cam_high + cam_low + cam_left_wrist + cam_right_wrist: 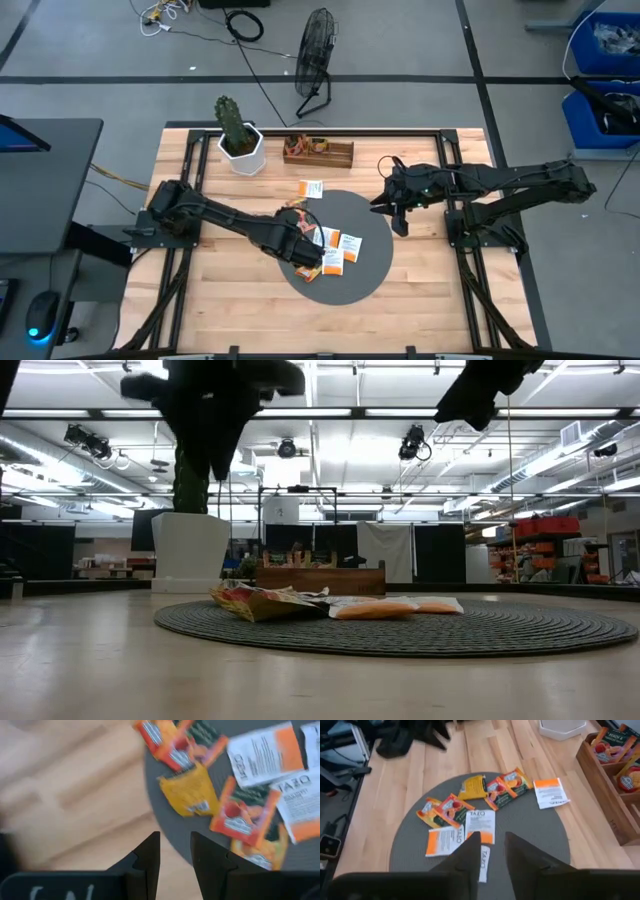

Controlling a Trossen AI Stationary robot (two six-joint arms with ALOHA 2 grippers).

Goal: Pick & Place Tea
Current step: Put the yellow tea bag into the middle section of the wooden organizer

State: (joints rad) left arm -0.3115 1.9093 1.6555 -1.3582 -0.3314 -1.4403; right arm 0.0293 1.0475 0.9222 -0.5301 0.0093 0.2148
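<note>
Fingers of left gripper [175,851] and right gripper [492,847] slightly parted, holding nothing

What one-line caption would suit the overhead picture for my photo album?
Two robot arms hover over tea sachets scattered on a grey disc, beside a wooden tray and potted cactus.

Bright even ceiling-strip light, soft shadows, heavy motion blur in the left wrist view.

Your left gripper [308,250] is raised at the end of an arm stretched across from the left side, fingers [150,857] parted by a narrow gap, nothing between. Right gripper [398,222] hangs raised, arm folded back, fingers [467,852] slightly apart, empty.
</note>
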